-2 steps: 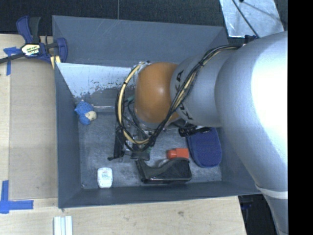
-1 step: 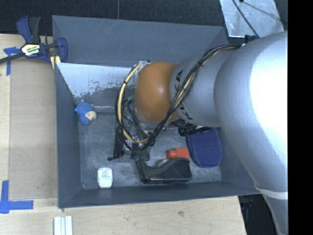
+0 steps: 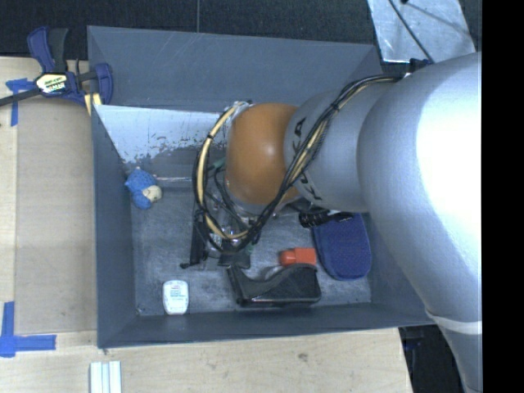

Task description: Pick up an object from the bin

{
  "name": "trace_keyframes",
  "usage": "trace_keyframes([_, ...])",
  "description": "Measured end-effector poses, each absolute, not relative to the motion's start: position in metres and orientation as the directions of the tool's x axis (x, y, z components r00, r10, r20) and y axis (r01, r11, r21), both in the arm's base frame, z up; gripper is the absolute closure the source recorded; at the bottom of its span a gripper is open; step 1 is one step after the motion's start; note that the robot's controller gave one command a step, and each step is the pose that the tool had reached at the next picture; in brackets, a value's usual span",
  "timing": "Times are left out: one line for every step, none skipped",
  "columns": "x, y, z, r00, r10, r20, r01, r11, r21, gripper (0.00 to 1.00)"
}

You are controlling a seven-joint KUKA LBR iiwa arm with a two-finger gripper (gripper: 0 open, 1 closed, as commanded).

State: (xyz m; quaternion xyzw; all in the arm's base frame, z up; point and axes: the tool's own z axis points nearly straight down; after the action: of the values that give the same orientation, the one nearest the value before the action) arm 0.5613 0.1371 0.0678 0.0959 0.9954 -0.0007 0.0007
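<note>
Gripper: the gripper (image 3: 214,256) is being held low over the grey floor in the middle of the bin (image 3: 110,244), under the arm's orange cover (image 3: 258,150) and its looped cables.
Gripper state: whether it is open or closed cannot be told, nor whether anything is being gripped.
Nearest thing: a black flat case (image 3: 274,289) is lying just right of the gripper, close against the front wall.
Look: it is being seen as dark, thin and roughly oblong, with a slightly raised left end.
Long axis: it is running left to right in the view, along the front wall; which end is leading cannot be told.
Orange piece (image 3: 297,257): small, lying at the case's rear edge; touching or just beside cannot be told.
Blue pouch (image 3: 344,250): rounded, dark blue, being partly covered by the arm, right of the orange piece.
White block (image 3: 175,296): small, sitting near the front-left corner, apart from the gripper.
Blue toy (image 3: 141,189): small, cream-tipped, lying by the left wall.
</note>
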Motion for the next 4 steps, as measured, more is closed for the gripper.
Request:
trace_keyframes([0.562, 0.137, 0.068, -0.981, 0.193, -0.003, 0.193, 0.981, 0.000, 0.00])
trace_keyframes([0.563, 0.136, 0.068, -0.981, 0.195, -0.004, 0.195, 0.981, 0.000, 0.00])
trace_keyframes([0.564, 0.136, 0.069, -0.981, 0.195, -0.007, 0.195, 0.981, 0.001, 1.00])
trace_keyframes([0.567, 0.135, 0.148, -0.980, 0.198, -0.009, 0.198, 0.980, 0.004, 1.00])
